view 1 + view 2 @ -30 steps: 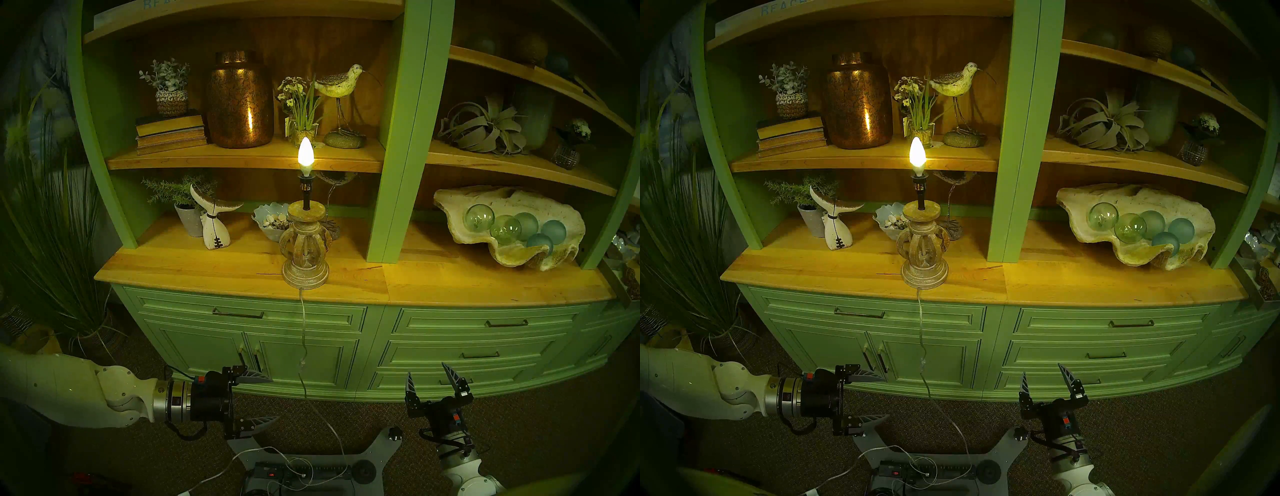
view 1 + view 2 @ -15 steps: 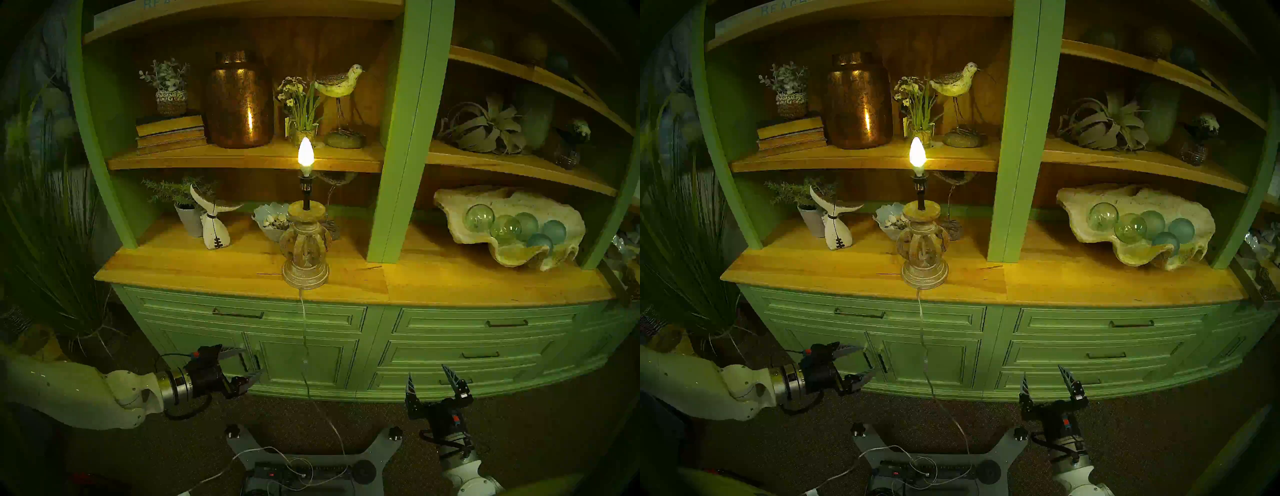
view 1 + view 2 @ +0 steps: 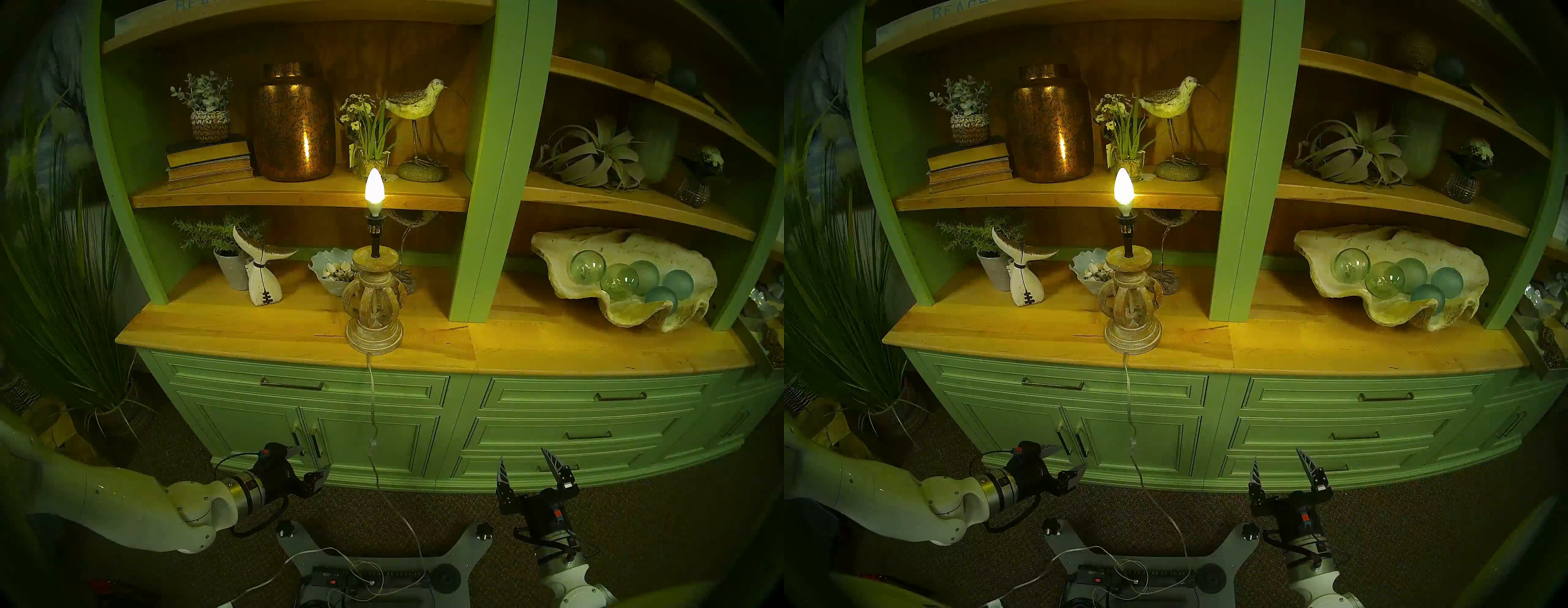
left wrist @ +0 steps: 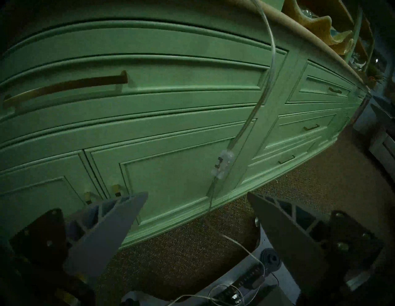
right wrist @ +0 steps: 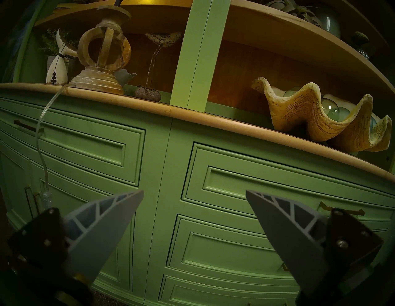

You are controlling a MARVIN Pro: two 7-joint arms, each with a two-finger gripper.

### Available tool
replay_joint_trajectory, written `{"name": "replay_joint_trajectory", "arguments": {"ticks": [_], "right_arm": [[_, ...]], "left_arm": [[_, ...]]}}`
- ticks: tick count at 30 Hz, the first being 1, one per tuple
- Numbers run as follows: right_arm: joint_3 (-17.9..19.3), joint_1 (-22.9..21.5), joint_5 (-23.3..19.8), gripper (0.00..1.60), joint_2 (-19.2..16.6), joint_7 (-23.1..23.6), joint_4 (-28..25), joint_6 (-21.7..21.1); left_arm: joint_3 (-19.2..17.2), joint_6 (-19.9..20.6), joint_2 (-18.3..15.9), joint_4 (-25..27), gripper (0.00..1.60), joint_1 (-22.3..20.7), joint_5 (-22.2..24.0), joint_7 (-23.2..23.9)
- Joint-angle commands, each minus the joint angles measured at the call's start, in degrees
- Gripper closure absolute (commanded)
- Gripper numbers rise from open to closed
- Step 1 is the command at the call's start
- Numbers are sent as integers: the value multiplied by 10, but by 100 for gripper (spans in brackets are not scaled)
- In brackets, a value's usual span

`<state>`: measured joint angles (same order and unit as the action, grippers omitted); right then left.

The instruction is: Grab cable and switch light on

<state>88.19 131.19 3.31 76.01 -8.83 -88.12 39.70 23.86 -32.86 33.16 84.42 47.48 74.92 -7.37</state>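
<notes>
The lamp (image 3: 374, 314) stands at the wooden counter's front edge, and its candle bulb (image 3: 374, 191) is lit. The clear cable (image 3: 372, 395) hangs from the lamp base down the green cabinet front. Its inline switch (image 3: 372, 444) hangs free at door height. My left gripper (image 3: 312, 463) is open and empty, left of the cable and a little below the switch. In the left wrist view the switch (image 4: 222, 165) hangs ahead of the open gripper (image 4: 197, 193). My right gripper (image 3: 524, 456) is open and empty, right of the cable, pointing level at the cabinet.
The cable runs on over the carpet to a power strip (image 3: 369, 577) on my base, among loose loops of cord. A tall grass plant (image 3: 63, 297) stands at the left. Cabinet door handles (image 3: 305, 441) are just behind the left gripper. A copper jar (image 3: 292, 123) sits on the shelf.
My left gripper has moved lower, and its wrist has turned. The bulb stays lit. The right arm has not moved.
</notes>
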Motion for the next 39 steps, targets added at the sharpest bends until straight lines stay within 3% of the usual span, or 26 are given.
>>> {"name": "replay_joint_trajectory", "arguments": {"ticks": [1,9,14,17,23,25,32,35,39], "right_arm": [[1,-7,1,0,-1,0,-14,6],[2,-7,1,0,-1,0,-15,7],[2,-7,2,0,-1,0,-15,7],[2,-7,2,0,-1,0,-15,7],[2,-7,2,0,-1,0,-15,7],[2,-7,3,0,-1,0,-14,7],[2,-7,3,0,-1,0,-14,7],[2,-7,3,0,-1,0,-14,7],[2,-6,4,0,-1,0,-17,8]], "left_arm": [[-23,-12,42,-1,0,-10,-17,-72],[-21,-9,55,0,0,2,-41,-148],[-19,-11,58,26,0,10,-66,-222],[-19,-13,56,39,0,13,-74,-240],[-13,-17,31,97,0,20,-102,-321],[-12,-17,17,109,0,22,-110,-324],[5,-8,-44,182,0,30,-155,-423],[9,-7,-51,193,0,31,-165,-431],[15,-7,-63,229,0,32,-212,-477]]}}
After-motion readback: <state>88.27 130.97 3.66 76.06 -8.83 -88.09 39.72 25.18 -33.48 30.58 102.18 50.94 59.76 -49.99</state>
